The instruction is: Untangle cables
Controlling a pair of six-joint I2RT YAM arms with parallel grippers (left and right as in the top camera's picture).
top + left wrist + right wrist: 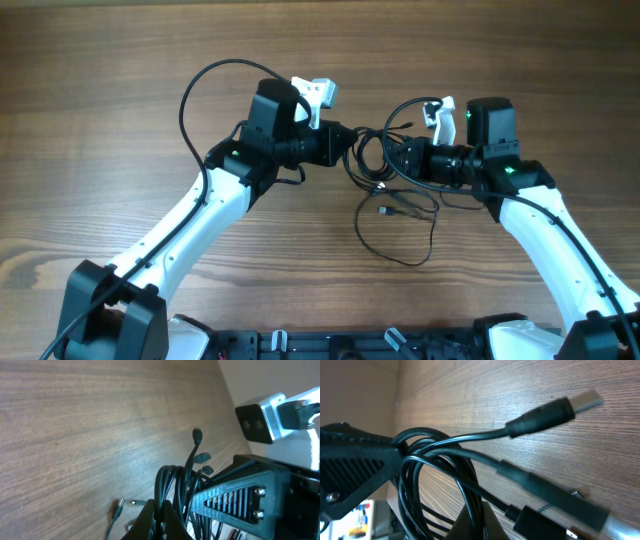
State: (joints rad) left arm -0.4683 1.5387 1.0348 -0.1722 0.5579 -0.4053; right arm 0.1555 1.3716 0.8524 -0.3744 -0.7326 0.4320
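**Both claws met at the cable bundle, mid-surface**

You had the left claw [352,150] and the right claw [396,158] facing each other just apart at the middle of the wooden surface [120,80], with the cables [400,215] bunched between them. The left claw's fingers [150,521] were pressed together on the coiled black cords, which rose from the grip in tight loops. The right claw's fingers [470,520] also looked closed, with cord loops running into them, though that view was too close to be sure. Loose loops trailed toward the near edge and lay flat. One silvery plug [584,401] rested on the wood, just beside the right claw.
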